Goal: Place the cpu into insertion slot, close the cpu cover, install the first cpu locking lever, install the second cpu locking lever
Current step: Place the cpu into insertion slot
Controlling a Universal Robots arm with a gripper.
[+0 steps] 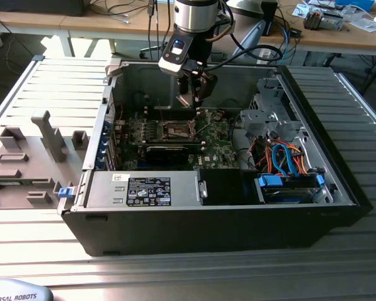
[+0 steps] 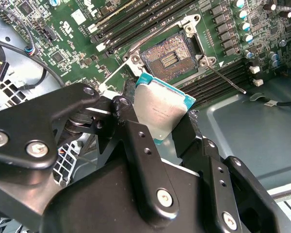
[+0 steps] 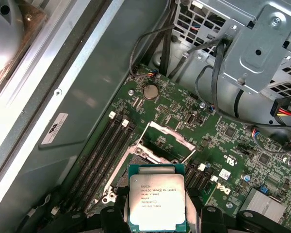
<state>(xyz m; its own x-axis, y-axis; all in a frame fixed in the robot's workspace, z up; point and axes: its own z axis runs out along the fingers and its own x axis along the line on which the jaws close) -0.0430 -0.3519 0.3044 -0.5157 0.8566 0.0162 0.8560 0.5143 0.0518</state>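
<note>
My gripper hangs inside the open computer case, just above the green board. It is shut on the cpu, a flat square chip with a silver-grey top, pinched at two opposite edges by the black fingers. In the first wrist view the cpu sits between the fingertips, printed side toward the camera. The insertion slot lies open a short way beyond the chip, its contact field bare. The cpu cover stands raised at the slot's right edge in the exterior view. A thin locking lever sticks out from one corner of the slot.
Black memory slots flank the socket. A long black card lies nearer the case front. A metal drive cage with blue and orange cables fills the exterior view's right. Grey fixtures stand on the slatted table at its left.
</note>
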